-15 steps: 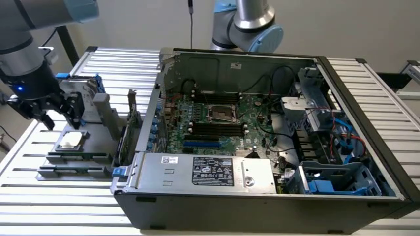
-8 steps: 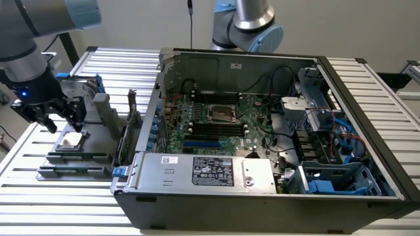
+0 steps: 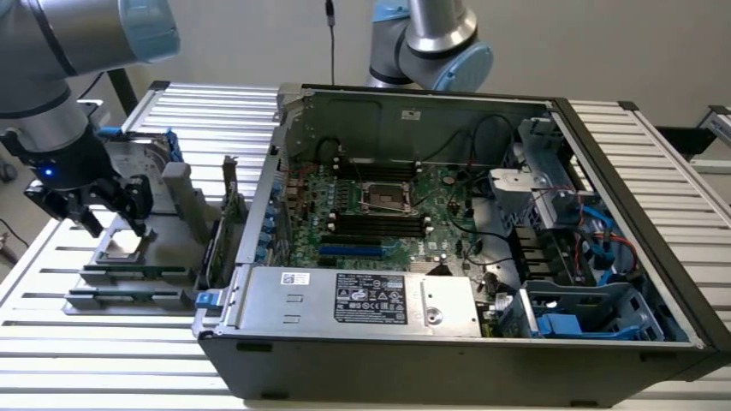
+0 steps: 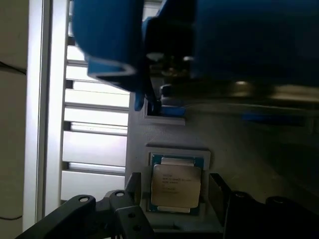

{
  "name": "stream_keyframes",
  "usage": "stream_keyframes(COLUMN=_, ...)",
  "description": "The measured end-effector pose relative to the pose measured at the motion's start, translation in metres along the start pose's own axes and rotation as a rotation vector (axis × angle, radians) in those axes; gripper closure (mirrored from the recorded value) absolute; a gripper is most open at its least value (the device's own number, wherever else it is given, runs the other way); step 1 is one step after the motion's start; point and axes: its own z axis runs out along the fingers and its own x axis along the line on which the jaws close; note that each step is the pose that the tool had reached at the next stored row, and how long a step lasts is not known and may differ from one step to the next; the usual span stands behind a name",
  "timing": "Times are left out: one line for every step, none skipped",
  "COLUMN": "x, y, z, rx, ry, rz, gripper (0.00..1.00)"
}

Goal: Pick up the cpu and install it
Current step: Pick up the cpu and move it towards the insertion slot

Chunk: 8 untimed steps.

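Wide-open gripper [image 3: 116,228] low over the cpu [image 4: 175,185], one finger either side, arm vertical

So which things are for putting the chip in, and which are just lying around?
For the job: the cpu in its grey holder, the open pincer over it, the socket on the motherboard.
Just lying about: the memory sticks, the hard drive in its blue bracket, the silver power supply box.
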Motion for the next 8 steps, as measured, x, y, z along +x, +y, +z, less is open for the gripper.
stream_keyframes(x=-0.0001, y=0.0, z=0.0005, rx=0.0, ry=0.0003, rz=0.0, gripper=0.35)
stream_keyframes(x=-0.0003, y=0.0, z=0.0006, rx=0.0001, ry=0.0008, rz=0.001, gripper=0.35)
stream_keyframes(x=-0.0007, y=-0.0001, z=0.0007, rx=-0.0001, ry=0.0013, rz=0.001, gripper=0.35)
stream_keyframes(x=-0.0011, y=-0.0001, z=0.0008, rx=-0.0001, ry=0.0016, rz=0.002, gripper=0.35)
stream_keyframes(x=-0.0015, y=-0.0001, z=0.0008, rx=-0.0001, ry=0.002, rz=0.003, gripper=0.35)
stream_keyframes(x=-0.0017, y=-0.0001, z=0.0009, rx=-0.0001, ry=0.0021, rz=0.003, gripper=0.35)
stream_keyframes(x=-0.0017, y=-0.0001, z=0.0009, rx=0.0, ry=0.0024, rz=0.003, gripper=0.35)
stream_keyframes(x=-0.0017, y=-0.0001, z=0.0009, rx=0.0003, ry=0.0026, rz=0.003, gripper=0.35)
